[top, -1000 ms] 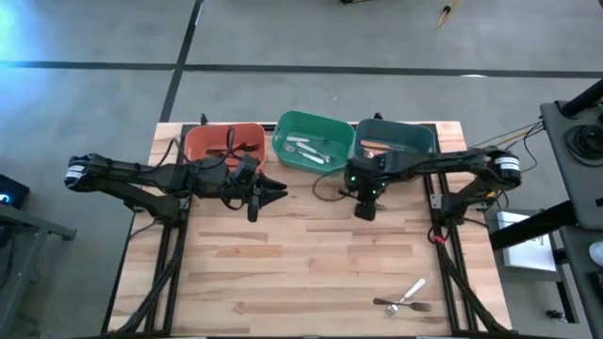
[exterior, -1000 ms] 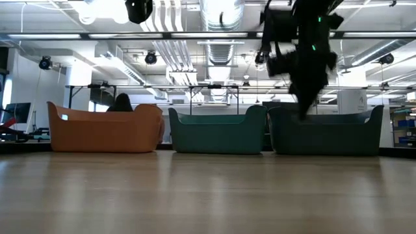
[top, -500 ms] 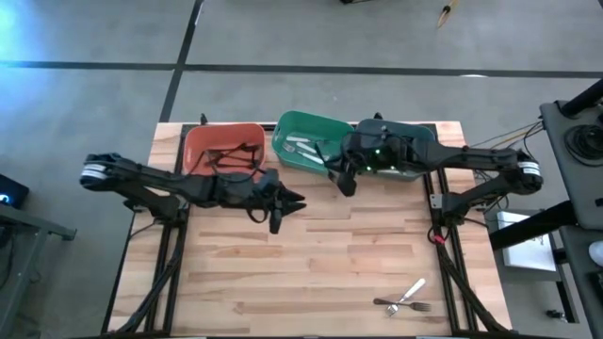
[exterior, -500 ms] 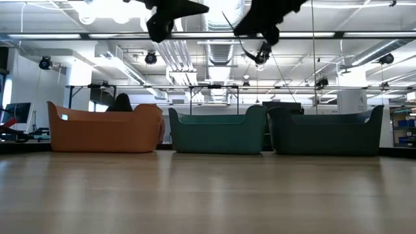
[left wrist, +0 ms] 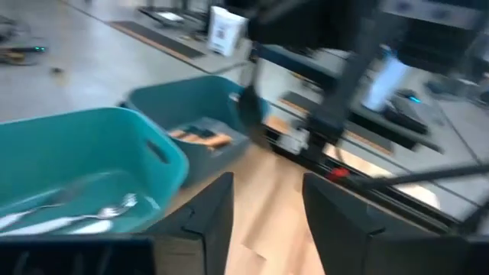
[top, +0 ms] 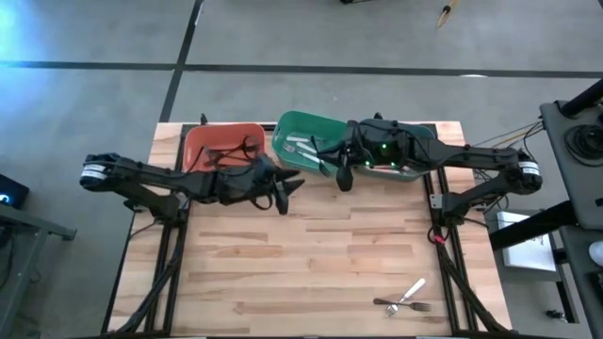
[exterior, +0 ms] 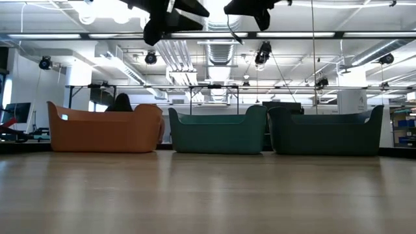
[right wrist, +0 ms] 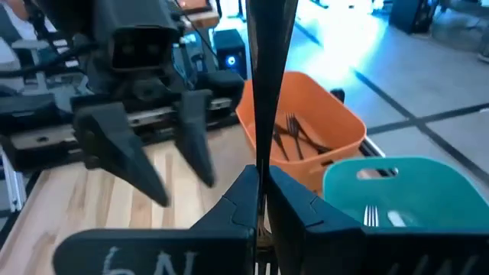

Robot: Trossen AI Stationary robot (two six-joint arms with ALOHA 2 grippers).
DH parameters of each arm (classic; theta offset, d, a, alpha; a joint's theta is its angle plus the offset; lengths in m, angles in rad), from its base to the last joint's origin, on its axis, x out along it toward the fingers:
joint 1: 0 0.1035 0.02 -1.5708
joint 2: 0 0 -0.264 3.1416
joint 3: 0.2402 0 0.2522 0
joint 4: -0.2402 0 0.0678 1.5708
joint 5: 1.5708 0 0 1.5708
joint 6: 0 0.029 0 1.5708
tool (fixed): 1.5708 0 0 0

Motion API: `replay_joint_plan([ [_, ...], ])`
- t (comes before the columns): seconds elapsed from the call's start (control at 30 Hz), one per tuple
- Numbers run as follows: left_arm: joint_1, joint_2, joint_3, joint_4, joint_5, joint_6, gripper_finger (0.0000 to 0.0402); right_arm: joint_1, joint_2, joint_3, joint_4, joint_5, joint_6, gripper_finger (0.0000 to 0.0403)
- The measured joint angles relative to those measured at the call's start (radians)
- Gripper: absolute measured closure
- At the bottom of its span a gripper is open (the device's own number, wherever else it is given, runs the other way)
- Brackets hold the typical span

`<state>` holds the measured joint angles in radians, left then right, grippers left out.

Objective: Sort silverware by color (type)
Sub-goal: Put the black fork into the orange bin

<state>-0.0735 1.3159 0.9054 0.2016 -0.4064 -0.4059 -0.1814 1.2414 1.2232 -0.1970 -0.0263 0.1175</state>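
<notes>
My right gripper (top: 343,169) hangs high in front of the gap between the green bin (top: 311,138) and the teal bin (top: 400,148), shut on a black-handled fork (right wrist: 267,76). My left gripper (top: 285,188) faces it from in front of the red-orange bin (top: 221,146); it is open with nothing between its fingers (left wrist: 214,218). Black forks (right wrist: 294,137) lie in the red-orange bin, white-handled ones (top: 301,147) in the green bin and orange-handled ones (left wrist: 200,136) in the teal bin. Two forks (top: 405,298) lie flat on the table at the near right. My right gripper pinches the fork's black handle (right wrist: 263,164) between its two shut fingers. The fingers reach out nearly level toward the table's left, and the fork stands across them. It is lifted clear, high above the table, with its long dark end rising past the fingertips.
The three bins stand in a row along the table's far edge. The two grippers are close to each other at mid-table, well above the wood. Bare wooden table (top: 311,264) stretches from the bins to the near edge, apart from the two forks at the near right.
My right gripper has risen with the black fork and gone toward the far edge and a little left, tipping from pointing down to nearly level. My left gripper has reached toward the table's right, closer to the right gripper.
</notes>
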Motion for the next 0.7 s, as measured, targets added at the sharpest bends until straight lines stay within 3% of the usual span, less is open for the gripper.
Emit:
replay_joint_plan([
  [0.13, 0.007, 0.002, 0.000, 0.044, -0.085, -0.021, 0.0236, 0.000, 0.019, 0.000, 0.067, 0.012, -0.006, 0.0394],
  [0.3, 0.007, 0.008, 0.026, 0.093, -0.121, -0.003, 0.0220, 0.000, 0.067, 0.000, 0.141, 0.035, -0.051, 0.0394],
  [0.47, 0.009, 0.011, 0.037, 0.091, -0.291, -0.001, 0.0220, 0.000, 0.103, 0.001, 0.210, 0.035, -0.089, 0.0394],
  [0.7, 0.008, 0.020, 0.037, 0.110, -0.292, -0.012, 0.0220, 0.000, 0.099, 0.009, 0.282, 0.065, -0.180, 0.0394],
])
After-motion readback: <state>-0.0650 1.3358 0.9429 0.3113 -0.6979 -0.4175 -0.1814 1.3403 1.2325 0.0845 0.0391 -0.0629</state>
